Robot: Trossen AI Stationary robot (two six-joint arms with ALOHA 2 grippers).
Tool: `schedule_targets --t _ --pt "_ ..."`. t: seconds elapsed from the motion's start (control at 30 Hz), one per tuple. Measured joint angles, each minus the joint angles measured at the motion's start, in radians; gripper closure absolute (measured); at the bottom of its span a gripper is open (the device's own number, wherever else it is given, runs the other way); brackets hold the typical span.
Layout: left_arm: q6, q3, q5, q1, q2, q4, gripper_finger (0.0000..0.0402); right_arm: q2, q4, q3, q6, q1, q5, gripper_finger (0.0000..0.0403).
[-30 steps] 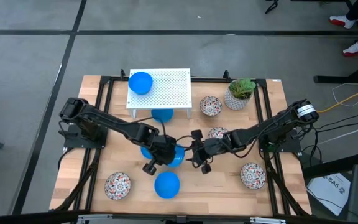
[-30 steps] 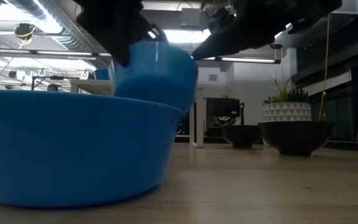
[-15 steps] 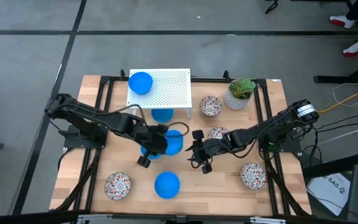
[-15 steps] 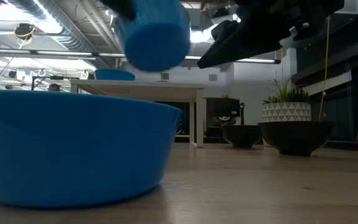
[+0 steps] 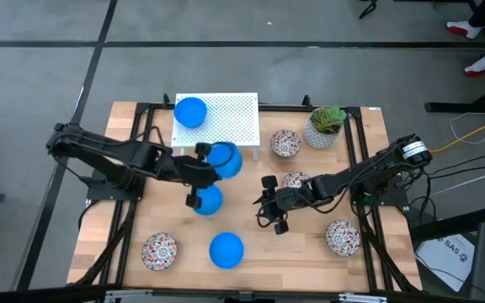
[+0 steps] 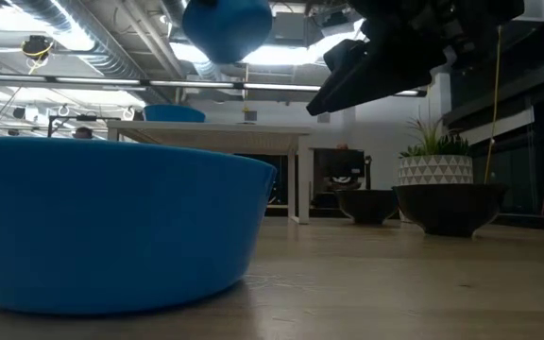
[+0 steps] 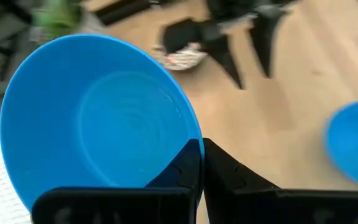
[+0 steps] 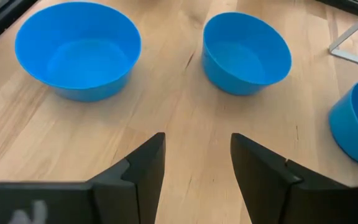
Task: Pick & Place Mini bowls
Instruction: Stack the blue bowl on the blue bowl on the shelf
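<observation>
Between the fingers of the left gripper [image 5: 206,160], a blue mini bowl [image 5: 225,159] is pinched by its rim and carried clear of the table, just in front of the white perforated stand [image 5: 226,118]. Judged light, rigid and smooth-walled, so likely slippery; the rim is the natural place to be gripped.

Right gripper [image 8: 194,158] is held apart and empty, low over the wood, two blue bowls just ahead of it.

Count, high view: four blue bowls are seen, one on the stand [image 5: 190,111], one held, two on the table; four patterned bowls [image 5: 159,251] are seen, all on the table.
</observation>
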Motion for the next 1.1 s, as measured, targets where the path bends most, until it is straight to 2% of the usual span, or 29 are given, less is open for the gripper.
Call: schedule_targets --t 0.23,0.5,0.7,0.87,1.1 --pt "-0.015 0.0 -0.271 0.001 -0.05 0.001 0.0398 0.0 0.0 0.0 -0.006 0.0 0.0 0.0221" --pt "-0.093 0.041 -0.484 0.015 -0.071 0.0 0.0398 0.0 0.001 0.0 -0.007 -0.002 0.0 0.0221" --pt "-0.12 0.147 -0.434 0.086 -0.073 -0.011 0.0398 0.0 0.001 0.0 -0.007 -0.002 0.0 0.0221" --pt "-0.156 0.226 -0.4 0.186 -0.072 -0.113 0.0398 0.0 0.001 0.0 -0.007 -0.002 0.0 0.0221" --pt "-0.248 0.257 -0.283 0.351 -0.072 -0.245 0.0398 0.0 0.001 0.0 -0.007 -0.002 0.0 0.0221"
